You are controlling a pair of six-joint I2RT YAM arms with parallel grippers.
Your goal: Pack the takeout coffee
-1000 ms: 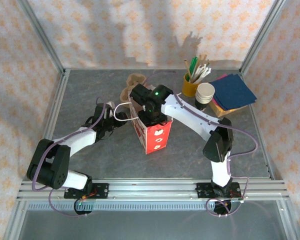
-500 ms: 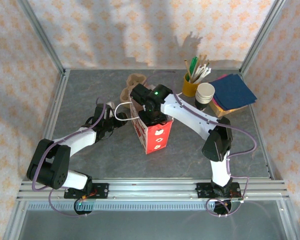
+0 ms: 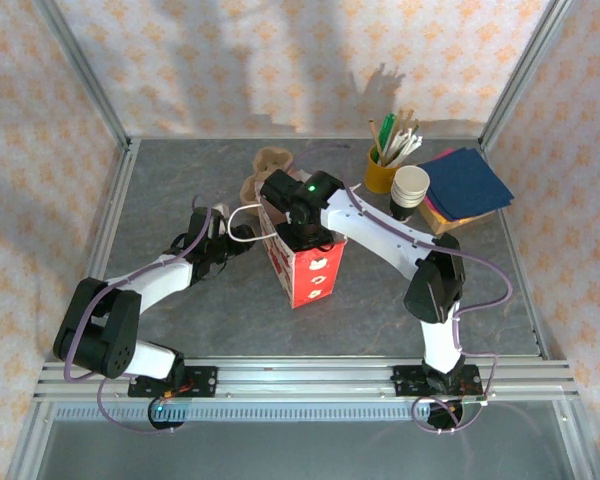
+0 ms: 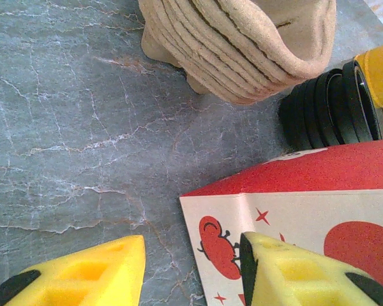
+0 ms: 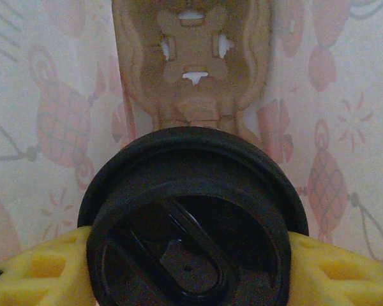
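Observation:
The takeout coffee's round black lid (image 5: 190, 220) sits between the yellow fingers (image 5: 41, 271) of my right gripper (image 5: 191, 271), which is shut on the cup. The cup's body is hidden under the lid. It hangs inside the red-and-white takeout box (image 3: 306, 268), whose printed inner walls surround it. A brown cardboard insert (image 5: 191, 70) lies at the bottom of the box. My right gripper (image 3: 302, 228) reaches into the box's open top. My left gripper (image 4: 191, 277) is open at the box's left corner (image 4: 268, 210); one finger (image 4: 300, 271) lies over the box's face, the other over the table.
A stack of brown cardboard carriers (image 4: 242, 44) and a stack of black lids (image 4: 325, 108) lie behind the box. A yellow cup of stirrers (image 3: 382, 170), stacked paper cups (image 3: 410, 187) and blue napkins (image 3: 467, 183) stand at the back right.
The right wrist has shifted very slightly over the box with the cup still held. The left arm has not moved.

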